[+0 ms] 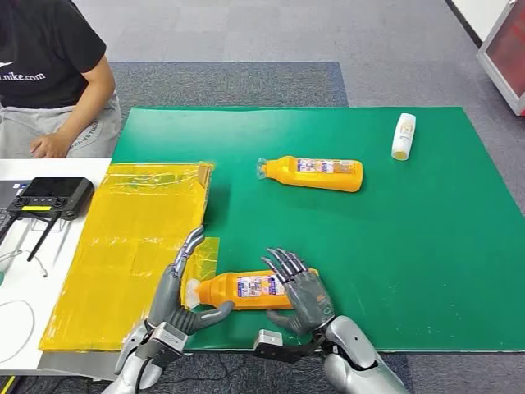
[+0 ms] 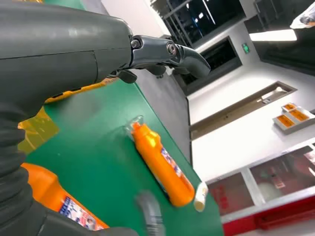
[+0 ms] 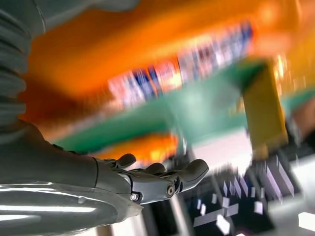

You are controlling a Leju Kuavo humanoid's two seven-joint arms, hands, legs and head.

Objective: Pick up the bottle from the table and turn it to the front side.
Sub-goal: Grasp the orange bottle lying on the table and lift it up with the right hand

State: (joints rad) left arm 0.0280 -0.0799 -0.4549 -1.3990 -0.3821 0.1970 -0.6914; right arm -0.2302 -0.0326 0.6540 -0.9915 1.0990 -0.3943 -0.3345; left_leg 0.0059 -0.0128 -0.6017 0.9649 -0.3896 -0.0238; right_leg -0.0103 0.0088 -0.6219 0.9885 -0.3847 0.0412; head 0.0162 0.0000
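Note:
An orange bottle [image 1: 248, 289] with a blue-and-white label lies on its side near the front edge of the green mat [image 1: 402, 246], its cap pointing left. My left hand [image 1: 180, 300] is at its cap end, fingers raised and apart, with the thumb stretched along the neck's front. My right hand [image 1: 303, 291] is at the base end with its fingers spread over the bottle. In the left wrist view the bottle [image 2: 55, 196] lies beside my left hand [image 2: 74, 54]. The right wrist view is blurred; the bottle [image 3: 148, 64] is close to my open right hand [image 3: 74, 172].
A second orange bottle [image 1: 312, 173] lies mid-mat, and a small white bottle [image 1: 404, 135] lies far right. Yellow plastic sheeting [image 1: 136, 238] covers the mat's left edge. A black controller [image 1: 49, 197] sits on the white table. A person [image 1: 56, 82] sits at far left.

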